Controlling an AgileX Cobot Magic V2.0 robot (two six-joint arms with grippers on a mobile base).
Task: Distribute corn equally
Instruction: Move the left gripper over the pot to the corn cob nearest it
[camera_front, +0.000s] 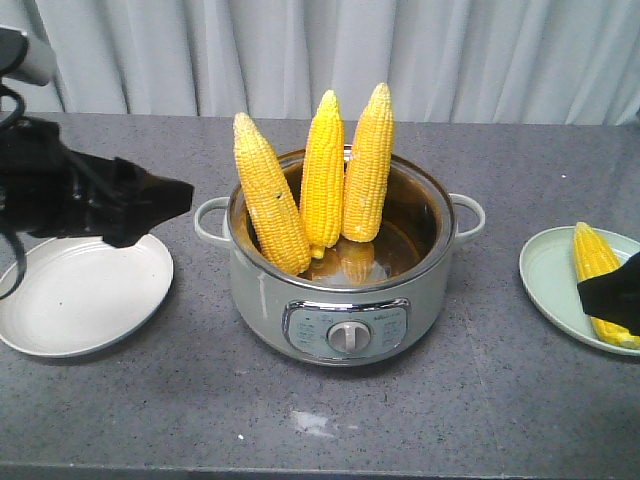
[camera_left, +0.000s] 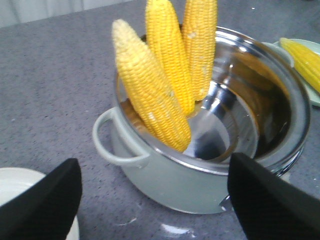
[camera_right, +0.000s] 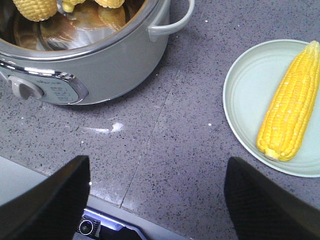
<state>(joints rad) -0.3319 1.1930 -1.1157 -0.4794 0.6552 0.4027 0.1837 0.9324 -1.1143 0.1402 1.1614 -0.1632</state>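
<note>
Three corn cobs stand upright, leaning on the wall inside the grey cooker pot (camera_front: 260, 290): a left cob (camera_front: 270, 205), a middle cob (camera_front: 322, 175) and a right cob (camera_front: 368, 165). A fourth cob (camera_right: 290, 110) lies on the pale green plate (camera_right: 245, 100) at the right. The white plate (camera_front: 85, 295) at the left holds nothing. My left gripper (camera_left: 155, 200) hovers open over the white plate's far edge, facing the pot's left handle (camera_left: 112, 150). My right gripper (camera_right: 157, 200) is open at the far right by the green plate, holding nothing.
The pot sits mid-counter with a control dial (camera_front: 345, 337) facing front. A white smear (camera_front: 312, 425) marks the grey speckled counter in front of it. The counter's front edge (camera_right: 100, 197) lies just under my right gripper. A curtain hangs behind.
</note>
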